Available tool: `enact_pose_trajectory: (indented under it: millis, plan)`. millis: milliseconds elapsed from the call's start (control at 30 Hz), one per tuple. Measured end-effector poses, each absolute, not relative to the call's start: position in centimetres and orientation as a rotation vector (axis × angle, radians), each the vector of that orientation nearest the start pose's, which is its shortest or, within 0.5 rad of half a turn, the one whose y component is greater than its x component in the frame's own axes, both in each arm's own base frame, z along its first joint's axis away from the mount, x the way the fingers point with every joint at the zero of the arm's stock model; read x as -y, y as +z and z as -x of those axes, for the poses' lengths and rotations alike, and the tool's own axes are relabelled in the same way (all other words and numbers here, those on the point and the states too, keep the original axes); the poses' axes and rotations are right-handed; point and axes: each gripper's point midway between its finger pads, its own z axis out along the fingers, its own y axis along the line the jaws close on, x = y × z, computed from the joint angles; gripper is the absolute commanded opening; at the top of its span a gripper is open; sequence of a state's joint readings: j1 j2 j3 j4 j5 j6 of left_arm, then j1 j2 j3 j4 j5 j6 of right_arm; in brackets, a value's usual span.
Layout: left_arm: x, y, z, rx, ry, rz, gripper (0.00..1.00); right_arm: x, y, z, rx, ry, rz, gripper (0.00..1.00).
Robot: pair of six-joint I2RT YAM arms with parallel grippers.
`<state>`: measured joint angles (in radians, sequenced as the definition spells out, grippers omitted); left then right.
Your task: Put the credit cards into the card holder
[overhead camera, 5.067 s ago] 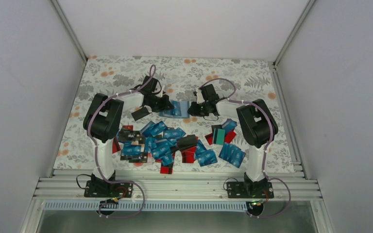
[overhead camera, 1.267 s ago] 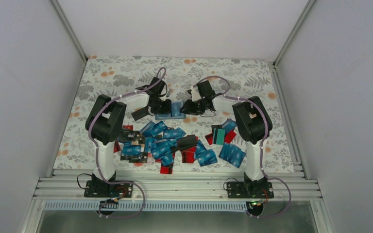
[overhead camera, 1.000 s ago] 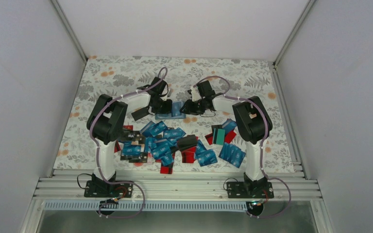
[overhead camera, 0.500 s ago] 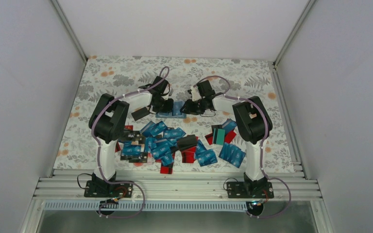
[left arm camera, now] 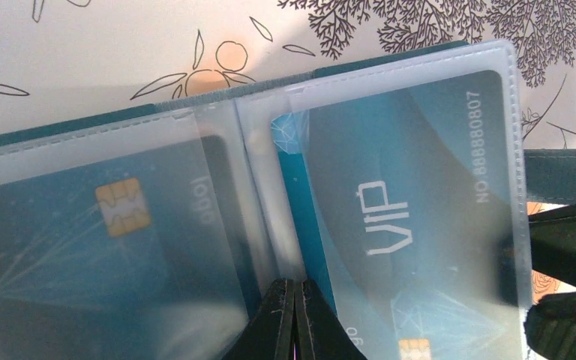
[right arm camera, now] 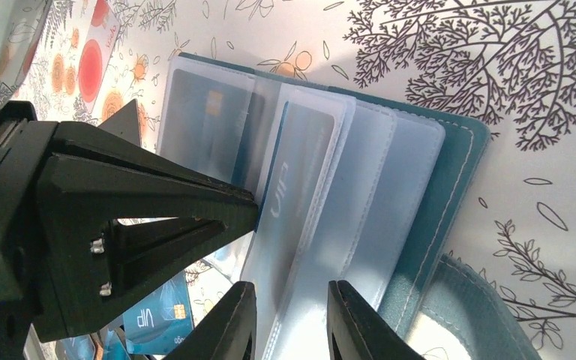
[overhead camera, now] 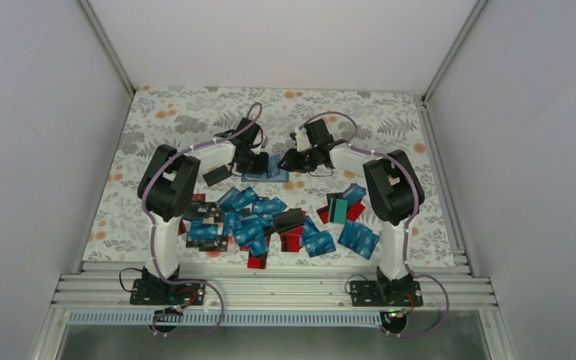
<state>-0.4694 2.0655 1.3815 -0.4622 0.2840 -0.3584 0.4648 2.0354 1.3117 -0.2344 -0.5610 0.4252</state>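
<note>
The teal card holder (overhead camera: 268,169) lies open on the floral table, its clear sleeves spread out (right arm camera: 360,202). A blue VIP card (left arm camera: 397,217) sits in a right-hand sleeve and a chip card (left arm camera: 105,232) in a left-hand sleeve. My left gripper (left arm camera: 294,300) is shut, its tips together on the holder's middle fold, beside a bright blue card edge (left arm camera: 294,202). My right gripper (right arm camera: 289,315) is open, with its fingers either side of the loose sleeves at the holder's right end. Many blue, red and black credit cards (overhead camera: 259,221) lie piled nearer the arm bases.
A single black card (overhead camera: 216,176) lies left of the holder. A smaller group of blue, teal and red cards (overhead camera: 349,214) lies by the right arm. The right gripper's fingers (left arm camera: 570,285) show in the left wrist view. White walls enclose the table.
Over five seconds both grippers have closed in on the holder from either side. In the last second they shifted only slightly. The holder has stayed in place.
</note>
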Motion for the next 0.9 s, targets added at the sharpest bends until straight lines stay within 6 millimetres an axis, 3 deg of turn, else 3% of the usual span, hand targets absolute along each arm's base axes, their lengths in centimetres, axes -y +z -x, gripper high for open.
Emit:
enact_pose_trajectory:
  millis: [400, 900]
  plan:
    - [25.6, 2.0, -39.9, -2.795, -0.61, -0.242, 0.02, -30.4, 5.4, -39.3, -2.63, 1.054, 0.303, 0.26]
    - [25.5, 2.2, -39.9, -2.794, -0.603, -0.24, 0.03, -33.3, 7.9, -39.3, -2.561, 1.158, 0.397, 0.27]
